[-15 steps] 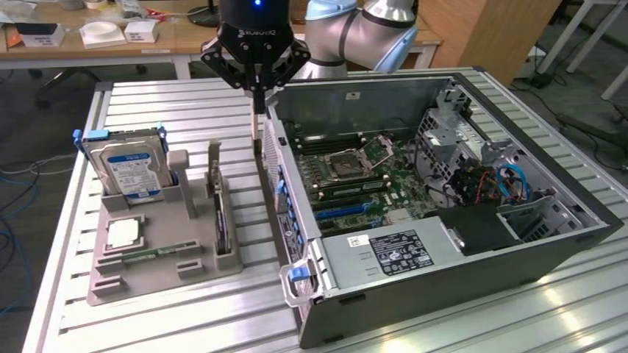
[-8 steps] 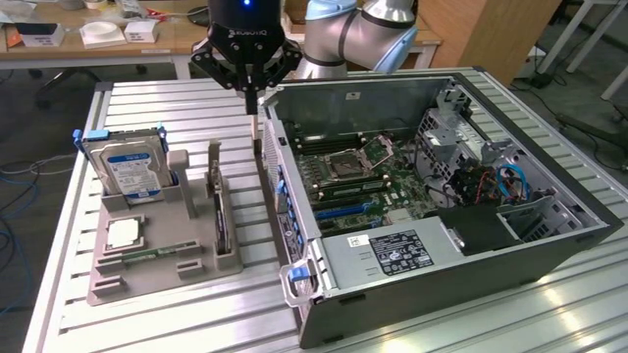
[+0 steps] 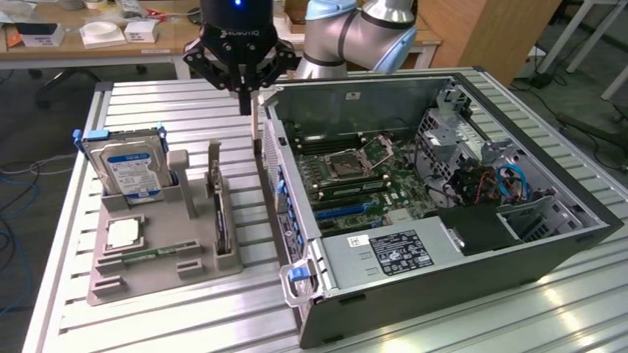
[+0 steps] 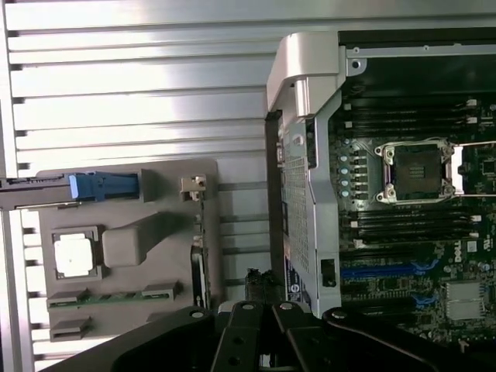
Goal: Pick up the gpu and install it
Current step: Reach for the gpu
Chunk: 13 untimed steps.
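In the exterior view, the black gripper [image 3: 243, 103] hangs with its fingers pressed together and nothing between them. It is above the slatted aluminium worktop [image 3: 157, 103], over the gap between the grey moulded parts tray [image 3: 191, 273] and the rear corner of the open black-and-silver computer case [image 3: 549, 250]. The gpu [image 3: 222, 220], a thin green card with a silver end bracket, stands on edge in a slot on the side of the tray nearest the case, apart from the gripper. On the tray's far side a silver hard drive with a blue label [image 3: 128, 168] stands upright. A square silver processor chip [image 3: 125, 234] lies flat and a narrow green memory stick [image 3: 147, 255] stands on its long edge in front of it. Inside the case the green motherboard [image 3: 363, 176] lies exposed, beside a grey power supply box [image 3: 393, 250]. In the wrist view, the closed gripper [image 4: 262, 294] sits over the worktop [image 4: 139, 77] just beside the case wall [image 4: 306, 62]. The gpu [image 4: 198, 271] is seen edge-on in the tray [image 4: 170, 174], near the processor chip [image 4: 75, 256], with the motherboard's empty processor socket [image 4: 415, 172] well apart inside the case.
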Tool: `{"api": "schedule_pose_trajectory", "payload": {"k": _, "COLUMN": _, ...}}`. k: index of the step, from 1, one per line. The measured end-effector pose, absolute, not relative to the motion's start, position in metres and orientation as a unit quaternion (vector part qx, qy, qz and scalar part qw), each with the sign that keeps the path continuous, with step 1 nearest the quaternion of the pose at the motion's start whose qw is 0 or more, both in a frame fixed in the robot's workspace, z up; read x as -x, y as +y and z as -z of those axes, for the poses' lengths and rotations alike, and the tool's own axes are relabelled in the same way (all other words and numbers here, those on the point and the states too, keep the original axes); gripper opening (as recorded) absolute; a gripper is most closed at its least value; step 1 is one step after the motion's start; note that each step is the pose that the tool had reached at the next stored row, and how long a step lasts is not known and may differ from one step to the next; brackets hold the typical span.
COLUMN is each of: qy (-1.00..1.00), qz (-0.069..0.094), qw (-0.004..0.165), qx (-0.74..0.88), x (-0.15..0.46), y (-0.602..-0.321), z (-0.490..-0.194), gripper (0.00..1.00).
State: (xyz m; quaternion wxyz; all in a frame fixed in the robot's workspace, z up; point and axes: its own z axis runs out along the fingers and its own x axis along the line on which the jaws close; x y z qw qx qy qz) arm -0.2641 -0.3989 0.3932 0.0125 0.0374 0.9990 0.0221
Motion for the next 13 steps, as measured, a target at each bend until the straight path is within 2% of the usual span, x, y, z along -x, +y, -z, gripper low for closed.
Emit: {"api": "schedule_pose_trajectory", "payload": {"k": 13, "qy": 0.999, "qz": -0.022, "qw": 0.012, "qx": -0.037, "x": 0.277, "y": -0.399, "z": -0.393, "gripper": 0.10}}
